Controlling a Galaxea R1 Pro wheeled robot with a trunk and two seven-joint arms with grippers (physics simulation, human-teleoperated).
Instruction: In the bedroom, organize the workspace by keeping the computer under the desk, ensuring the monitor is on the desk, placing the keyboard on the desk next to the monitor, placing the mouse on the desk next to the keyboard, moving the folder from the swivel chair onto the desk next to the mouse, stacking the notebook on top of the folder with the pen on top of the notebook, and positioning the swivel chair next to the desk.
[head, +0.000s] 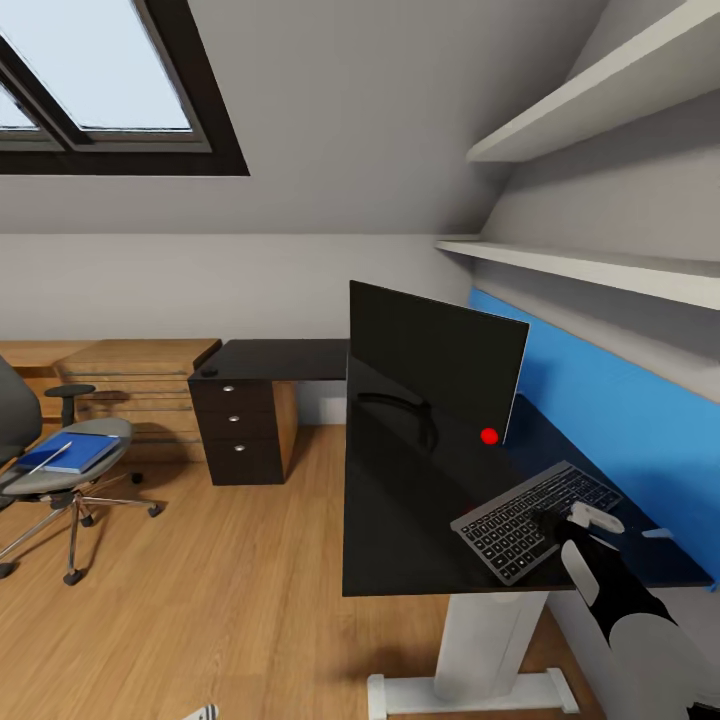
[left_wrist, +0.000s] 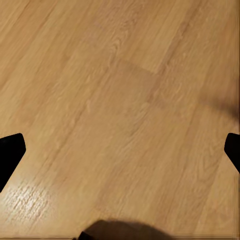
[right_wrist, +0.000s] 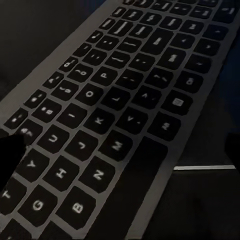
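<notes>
The keyboard (head: 535, 520) lies slanted on the glossy black desk (head: 400, 520), in front of the upright monitor (head: 430, 365). My right gripper (head: 556, 524) hovers low over the keyboard's near right part. Its dark fingertips (right_wrist: 11, 155) stand wide apart above the keys (right_wrist: 120, 95), so it is open and empty. At far left stands the grey swivel chair (head: 30, 480), apart from the desk, with the blue folder (head: 80, 452) on its seat and a thin white pen (head: 45, 457) across it. A small black lump, seemingly the mouse (head: 208, 371), sits on the desk's far corner. My left gripper (left_wrist: 120, 152) hangs open over the floor.
Black drawers (head: 235, 430) with silver knobs stand under the desk's far wing, beside a light wooden cabinet (head: 130, 385). A blue wall panel (head: 620, 420) and two white shelves (head: 600, 265) run along the right. Wood floor (head: 230, 580) spreads between the chair and the desk's white leg (head: 485, 640).
</notes>
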